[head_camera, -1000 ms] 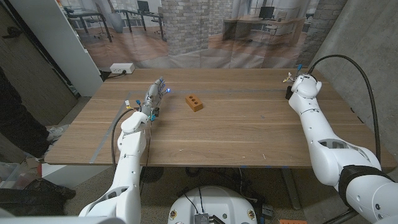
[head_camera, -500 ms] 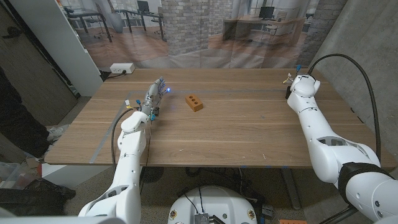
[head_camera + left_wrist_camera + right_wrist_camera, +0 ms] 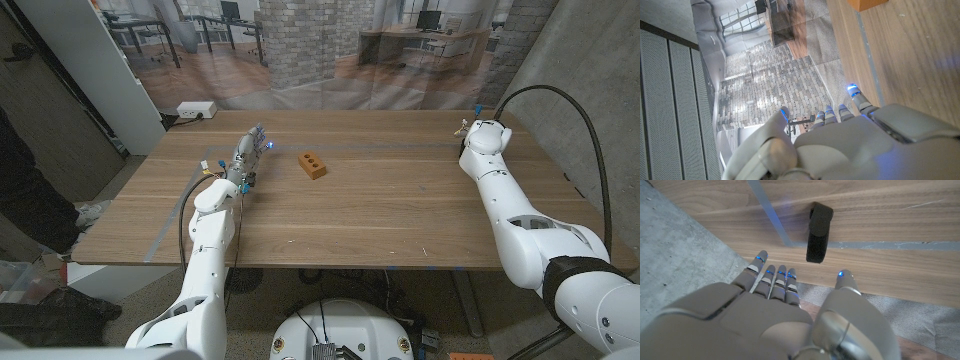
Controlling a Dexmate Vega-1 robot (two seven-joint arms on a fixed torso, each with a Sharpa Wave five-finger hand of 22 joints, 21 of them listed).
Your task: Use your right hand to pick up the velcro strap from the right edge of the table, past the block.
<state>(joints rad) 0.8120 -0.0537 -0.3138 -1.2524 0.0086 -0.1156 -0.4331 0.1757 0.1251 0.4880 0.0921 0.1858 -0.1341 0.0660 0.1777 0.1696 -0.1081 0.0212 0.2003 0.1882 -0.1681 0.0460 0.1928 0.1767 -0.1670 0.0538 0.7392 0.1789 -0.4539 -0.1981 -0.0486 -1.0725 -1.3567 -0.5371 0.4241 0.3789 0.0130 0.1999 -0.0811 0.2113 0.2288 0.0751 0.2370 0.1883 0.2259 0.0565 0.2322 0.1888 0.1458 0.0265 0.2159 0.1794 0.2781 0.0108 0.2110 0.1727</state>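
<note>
Readable text: none was found in any of the views.
Labels, brands, numbers, signs: none could be made out on anything in the pictures.
</note>
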